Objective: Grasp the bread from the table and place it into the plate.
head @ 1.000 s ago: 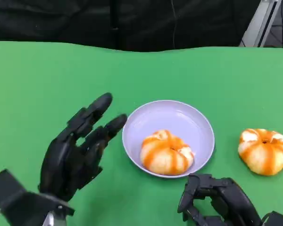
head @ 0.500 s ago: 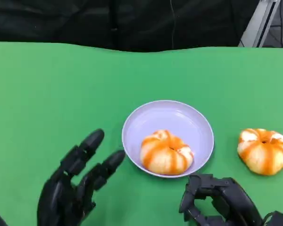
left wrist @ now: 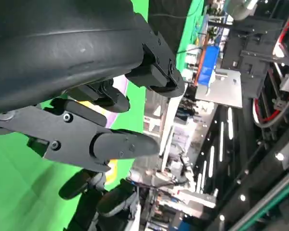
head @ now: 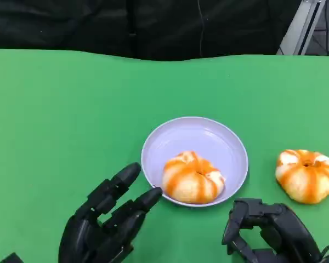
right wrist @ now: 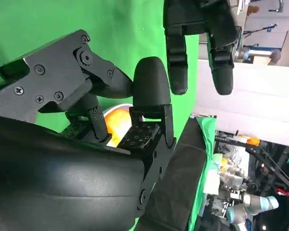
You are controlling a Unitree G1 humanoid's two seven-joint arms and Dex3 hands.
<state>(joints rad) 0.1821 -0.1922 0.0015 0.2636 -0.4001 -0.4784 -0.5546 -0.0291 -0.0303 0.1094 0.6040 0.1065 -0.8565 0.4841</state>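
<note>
Bread (head: 307, 175) on the bench, one bun already plated

Right hand (head: 266, 233) sits at the near edge, fingers curled in, holding nothing; the loose bread lies just beyond it toward the right edge, so it's the closer hand. Left hand (head: 107, 219) is spread open, empty, beside the plate (head: 208, 134), which holds a bun (head: 193, 177).
</note>
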